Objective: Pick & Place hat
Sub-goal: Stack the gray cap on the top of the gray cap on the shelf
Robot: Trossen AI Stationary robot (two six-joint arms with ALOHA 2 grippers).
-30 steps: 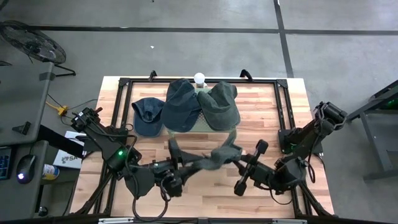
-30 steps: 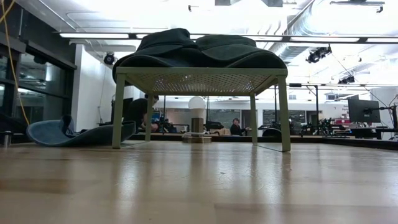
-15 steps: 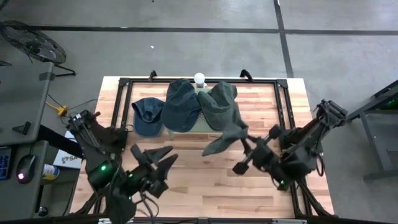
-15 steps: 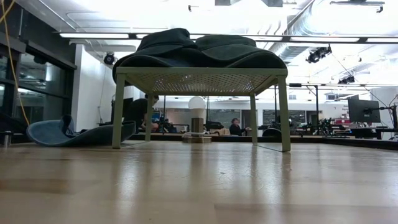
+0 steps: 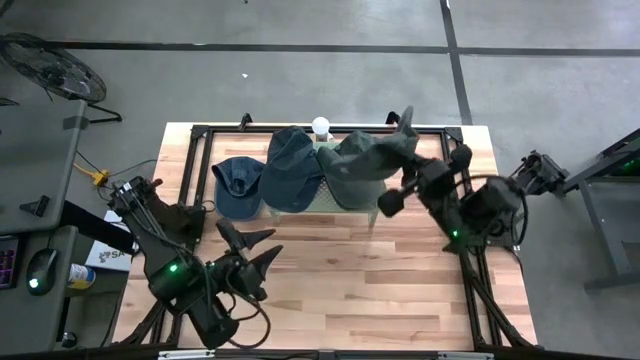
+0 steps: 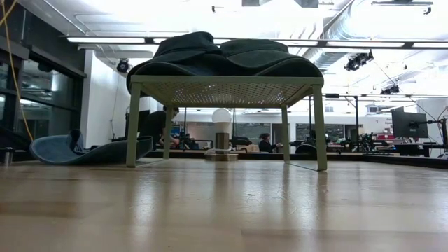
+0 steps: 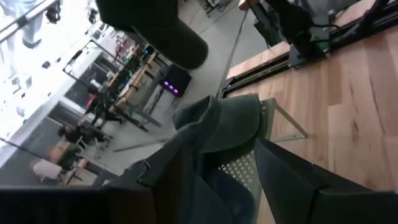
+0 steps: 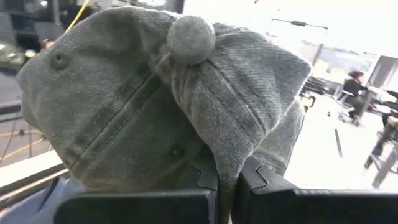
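Right gripper is clamped tight on the green hat, holding it up over the rack's right end, right above the other green hat lying there. Left gripper hangs over the table near the front left, fingers spread and empty.

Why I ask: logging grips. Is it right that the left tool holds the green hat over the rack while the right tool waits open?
No, the sides are swapped. The high view shows the right tool holding the green hat over the rack; the left tool waits open.
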